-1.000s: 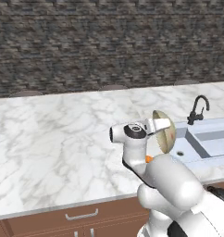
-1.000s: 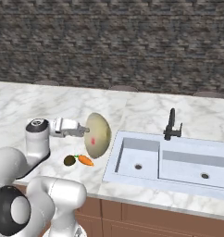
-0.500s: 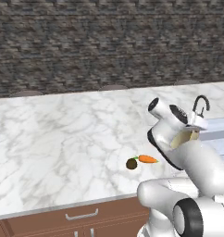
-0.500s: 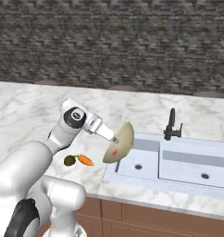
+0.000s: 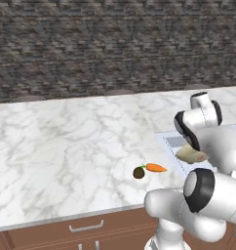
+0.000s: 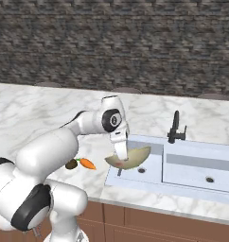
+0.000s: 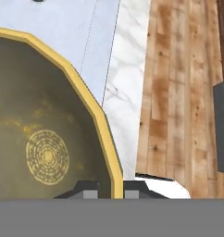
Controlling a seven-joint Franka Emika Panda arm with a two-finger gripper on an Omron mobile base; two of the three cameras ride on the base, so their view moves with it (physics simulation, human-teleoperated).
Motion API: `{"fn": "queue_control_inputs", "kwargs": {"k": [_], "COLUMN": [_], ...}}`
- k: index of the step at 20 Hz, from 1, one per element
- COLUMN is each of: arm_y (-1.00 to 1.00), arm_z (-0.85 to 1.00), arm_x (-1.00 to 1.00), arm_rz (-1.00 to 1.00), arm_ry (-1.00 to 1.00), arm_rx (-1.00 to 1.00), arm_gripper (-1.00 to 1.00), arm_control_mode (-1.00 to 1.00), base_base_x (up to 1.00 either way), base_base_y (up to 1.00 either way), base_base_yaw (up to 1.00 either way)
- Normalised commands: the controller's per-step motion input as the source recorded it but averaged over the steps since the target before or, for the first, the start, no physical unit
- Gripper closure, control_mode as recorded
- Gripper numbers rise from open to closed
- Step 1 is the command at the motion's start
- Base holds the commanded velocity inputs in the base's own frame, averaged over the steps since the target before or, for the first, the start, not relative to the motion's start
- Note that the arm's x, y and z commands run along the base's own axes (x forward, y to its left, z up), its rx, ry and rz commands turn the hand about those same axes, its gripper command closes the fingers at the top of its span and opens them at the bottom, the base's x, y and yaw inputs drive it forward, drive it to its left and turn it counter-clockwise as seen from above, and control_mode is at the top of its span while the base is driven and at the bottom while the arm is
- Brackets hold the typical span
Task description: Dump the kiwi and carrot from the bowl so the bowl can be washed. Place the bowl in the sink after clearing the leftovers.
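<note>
Hand (image 7: 109, 187) is clamped on the bowl (image 6: 128, 158) rim — in the hand view one fingertip (image 7: 86, 188) sits inside the rim, the other outside, closed down to the wall's thickness. Bowl is empty, yellow ring pattern visible on its dark inside, held roughly level with a slight tilt, over the left basin of the sink (image 6: 192, 163); can't tell whether it touches the basin floor. Faucet (image 6: 175, 128) stands at the sink's back edge, at about 2 o'clock from the bowl in the right base view. Kiwi (image 5: 138, 172) and carrot (image 5: 155, 168) lie on the marble surface (image 5: 66, 146) near its front edge, just beside each other — kiwi at the carrot's stem end, at 9 o'clock from it in the left base view. Both are outside the sink, near its left rim.
</note>
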Motion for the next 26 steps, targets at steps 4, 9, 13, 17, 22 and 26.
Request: {"fn": "queue_control_inputs", "kwargs": {"k": [4,9,13,17,22,26], "arm_y": [0.01,-0.08,0.00,0.00,-0.07,-0.48], "arm_z": [-0.35,-0.47,-0.37,-0.16,-0.14,-0.44], "arm_x": [0.02,-0.01,0.50,0.49,0.36,0.06], "arm_rz": [-0.35,-0.05,0.02,0.03,0.00,-0.01], "arm_ry": [-0.23,-0.38,-0.30,-0.04,0.00,0.00], "arm_rx": [0.18,0.02,-0.01,0.00,0.00,0.03], "arm_gripper": [1.00,1.00,1.00,1.00,1.00,1.00], "arm_control_mode": [-1.00,-1.00,-1.00,-1.00,-1.00,-1.00], "base_base_x": [0.00,0.00,0.00,0.00,0.00,0.00], "base_base_y": [0.00,0.00,0.00,0.00,0.00,0.00], "base_base_yaw": [0.00,0.00,0.00,0.00,0.00,0.00]}}
